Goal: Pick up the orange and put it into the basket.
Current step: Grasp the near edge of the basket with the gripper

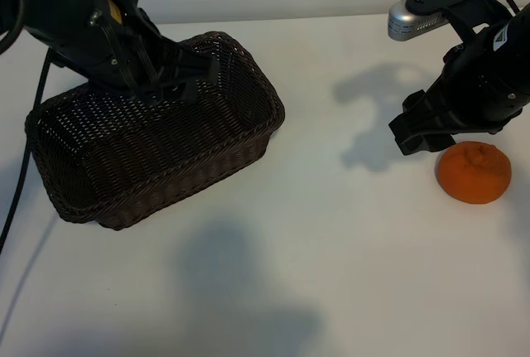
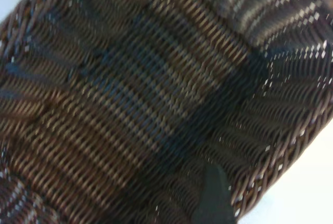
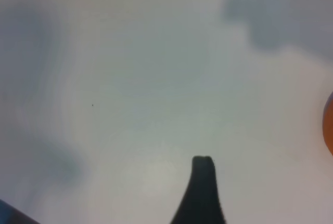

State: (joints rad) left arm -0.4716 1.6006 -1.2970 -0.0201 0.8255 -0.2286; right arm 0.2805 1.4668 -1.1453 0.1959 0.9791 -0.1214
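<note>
The orange lies on the white table at the right, its puckered stem end up. My right gripper hangs just left of it, a little behind, open and holding nothing. The right wrist view shows one of its fingers over bare table, with a sliver of the orange at the picture's edge. The dark brown woven basket stands at the left with nothing in it. My left gripper reaches down over its far rim, open. One of its fingers shows inside the basket, close to a side wall.
The table top is white, with arm shadows behind the right gripper and in front of the basket. A black cable runs down the left edge beside the basket.
</note>
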